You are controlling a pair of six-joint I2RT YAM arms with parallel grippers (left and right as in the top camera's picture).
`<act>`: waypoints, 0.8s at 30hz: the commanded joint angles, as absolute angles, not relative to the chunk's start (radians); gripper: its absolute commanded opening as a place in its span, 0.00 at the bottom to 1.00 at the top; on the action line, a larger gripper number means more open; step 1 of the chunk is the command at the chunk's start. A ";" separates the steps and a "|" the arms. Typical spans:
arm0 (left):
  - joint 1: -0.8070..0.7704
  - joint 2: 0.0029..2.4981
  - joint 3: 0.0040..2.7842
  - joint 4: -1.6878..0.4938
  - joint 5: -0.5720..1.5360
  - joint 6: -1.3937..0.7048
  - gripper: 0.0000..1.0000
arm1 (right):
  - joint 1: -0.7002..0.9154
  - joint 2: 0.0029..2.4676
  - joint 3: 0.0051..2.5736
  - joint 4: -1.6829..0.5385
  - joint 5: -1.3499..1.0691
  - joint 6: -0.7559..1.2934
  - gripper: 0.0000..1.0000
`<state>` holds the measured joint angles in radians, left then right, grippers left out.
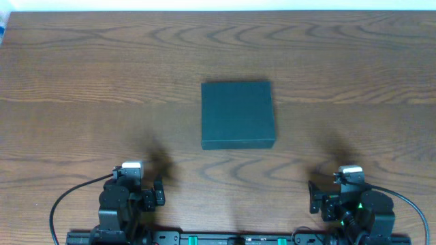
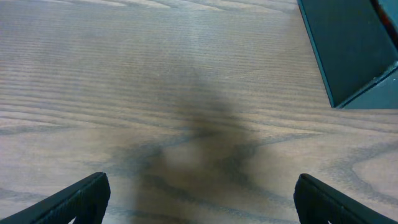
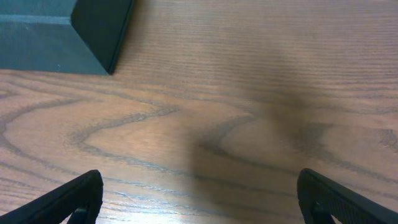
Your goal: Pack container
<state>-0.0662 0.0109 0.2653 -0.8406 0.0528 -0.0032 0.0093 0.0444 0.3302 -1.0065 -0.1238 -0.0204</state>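
The container [image 1: 238,114] lies centred on the table [image 1: 82,82], left claw [image 2: 199,199] and right claw [image 3: 199,196] before it to either side.

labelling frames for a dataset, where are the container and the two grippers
container [image 1: 238,114], overhead view, middle of its top face
left gripper [image 2: 200,186], left wrist view, midway between its open fingertips
right gripper [image 3: 199,182], right wrist view, midway between its open fingertips

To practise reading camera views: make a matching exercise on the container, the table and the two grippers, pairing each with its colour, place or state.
1 container
2 table
3 left gripper
4 right gripper

A brown wood grain
B open, container upper left in its view
C dark teal, closed
D open, container upper right in its view

Pairs: 1-C, 2-A, 3-D, 4-B
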 commanded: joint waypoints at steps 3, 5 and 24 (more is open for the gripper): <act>-0.059 0.004 0.214 -0.876 0.064 -0.003 0.96 | 0.003 0.037 0.324 -1.010 -0.132 -0.039 0.99; -0.059 0.004 0.214 -0.876 0.064 -0.004 0.96 | 0.003 0.037 0.324 -1.010 -0.132 -0.039 0.99; -0.059 0.004 0.355 -1.095 0.019 -0.022 0.96 | 0.003 0.037 0.324 -1.010 -0.132 -0.039 0.99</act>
